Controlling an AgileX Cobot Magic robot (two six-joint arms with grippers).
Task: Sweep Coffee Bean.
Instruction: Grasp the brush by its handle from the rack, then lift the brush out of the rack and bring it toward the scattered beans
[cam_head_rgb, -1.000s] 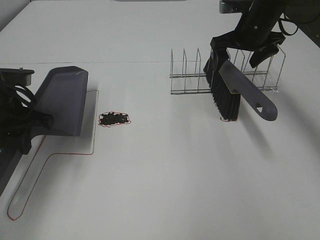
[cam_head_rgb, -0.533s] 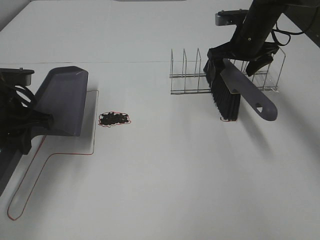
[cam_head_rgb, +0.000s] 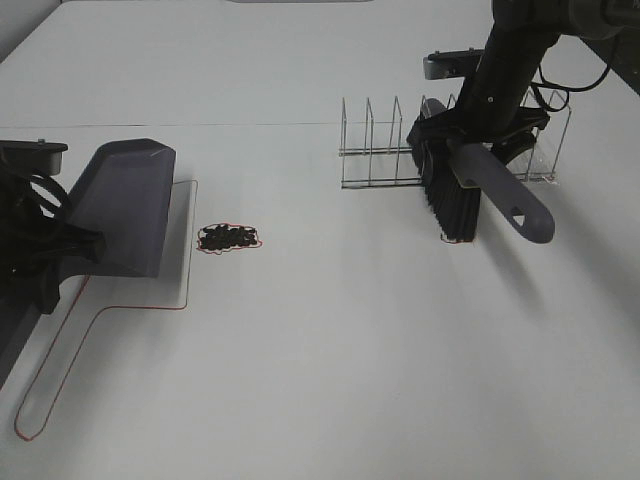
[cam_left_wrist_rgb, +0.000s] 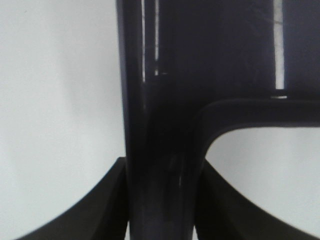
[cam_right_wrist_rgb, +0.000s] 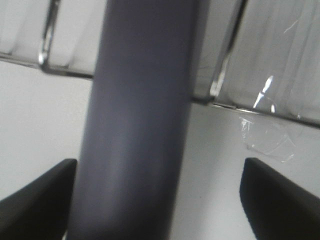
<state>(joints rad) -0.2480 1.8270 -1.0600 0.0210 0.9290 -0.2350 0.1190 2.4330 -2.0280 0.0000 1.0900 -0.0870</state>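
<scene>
A small heap of coffee bean (cam_head_rgb: 229, 237) lies left on the white tabletop (cam_head_rgb: 350, 350), just right of the dustpan (cam_head_rgb: 125, 205) clamped in the nearer left pincer (cam_head_rgb: 68, 245). The right pincer (cam_head_rgb: 478, 140), spread wide astride the brush handle (cam_head_rgb: 500, 190), sits well apart, far right.

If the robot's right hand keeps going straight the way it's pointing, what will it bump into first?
Most likely the brush handle: it sits straight ahead, between the fingers of the open right hand.

A wire rack (cam_head_rgb: 371, 152) stands on the white table (cam_head_rgb: 350, 360).
</scene>
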